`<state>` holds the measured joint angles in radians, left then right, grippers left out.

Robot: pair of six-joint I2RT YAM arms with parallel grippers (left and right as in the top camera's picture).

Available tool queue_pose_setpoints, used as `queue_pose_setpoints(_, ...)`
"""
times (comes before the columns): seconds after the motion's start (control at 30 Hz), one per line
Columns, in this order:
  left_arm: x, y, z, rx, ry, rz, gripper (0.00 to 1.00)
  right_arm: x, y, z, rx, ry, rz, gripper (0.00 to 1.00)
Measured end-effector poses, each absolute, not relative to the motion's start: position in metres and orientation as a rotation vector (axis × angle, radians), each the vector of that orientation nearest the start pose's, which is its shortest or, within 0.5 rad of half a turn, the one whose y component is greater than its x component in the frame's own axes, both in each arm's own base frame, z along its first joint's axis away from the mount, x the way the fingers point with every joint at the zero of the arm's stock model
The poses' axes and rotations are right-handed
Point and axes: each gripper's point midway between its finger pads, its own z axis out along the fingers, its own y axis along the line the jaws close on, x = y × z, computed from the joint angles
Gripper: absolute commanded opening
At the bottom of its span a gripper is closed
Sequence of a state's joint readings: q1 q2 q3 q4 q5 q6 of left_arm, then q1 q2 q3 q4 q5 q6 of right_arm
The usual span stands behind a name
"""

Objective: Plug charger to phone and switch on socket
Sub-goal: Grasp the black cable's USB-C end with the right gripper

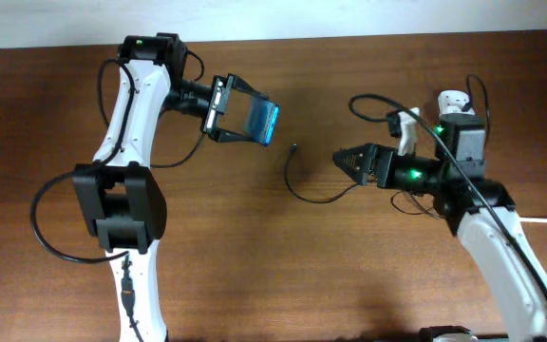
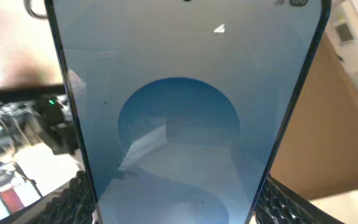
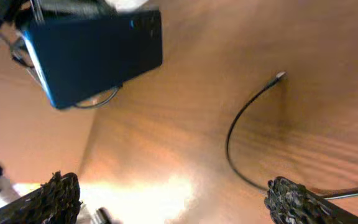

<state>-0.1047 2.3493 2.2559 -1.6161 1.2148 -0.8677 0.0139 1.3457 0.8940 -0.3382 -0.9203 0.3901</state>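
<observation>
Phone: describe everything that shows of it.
The phone is a slim slab with dark edges and a glossy screen, lit pale blue around a darker blue rounded shape. Its back looks dark blue. The left tool grips its long edges near one end, holding it tilted, clear of the table. The charger lies apart on the wood, not plugged in.

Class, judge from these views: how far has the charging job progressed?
Done: left tool holds the phone off the table. In hand: open right tool faces the charger, whose tip lies loose. Remaining: plugging in, switching the socket.
</observation>
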Motion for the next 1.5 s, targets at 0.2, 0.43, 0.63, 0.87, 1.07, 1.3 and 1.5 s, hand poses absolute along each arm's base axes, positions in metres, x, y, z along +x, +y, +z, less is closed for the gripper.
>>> queue_pose_setpoints(0.2, 0.417, -0.199, 0.190, 1.069, -1.937, 1.088, 0.00, 0.349, 0.133, 0.157, 0.181, 2.402, 1.204, 1.00)
queue_pose_setpoints(0.43, 0.407, -0.171, 0.120, 1.348, -2.288, 0.498, 0.00, 0.363, 0.197, 0.166, 0.298, 2.356, 1.118, 0.79)
queue_pose_setpoints(0.63, 0.397, -0.188, 0.113, 1.322, -2.372, 0.386, 0.00, 0.362, 0.239, 0.140, 0.388, 2.394, 1.125, 0.56)
queue_pose_setpoints(0.87, 0.383, -0.209, 0.113, 1.254, -2.402, 0.351, 0.00, 0.367, 0.253, 0.124, 0.397, 2.384, 1.053, 0.39)
queue_pose_setpoints(1.07, 0.380, -0.214, 0.113, 1.236, -2.410, 0.346, 0.00, 0.369, 0.254, 0.121, 0.396, 2.382, 1.053, 0.30)
queue_pose_setpoints(1.3, 0.379, -0.213, 0.113, 1.242, -2.405, 0.332, 0.00, 0.370, 0.256, 0.123, 0.444, 2.379, 1.087, 0.15)
queue_pose_setpoints(1.5, 0.378, -0.213, 0.114, 1.248, -2.399, 0.330, 0.00, 0.366, 0.259, 0.116, 0.452, 2.409, 1.091, 0.04)
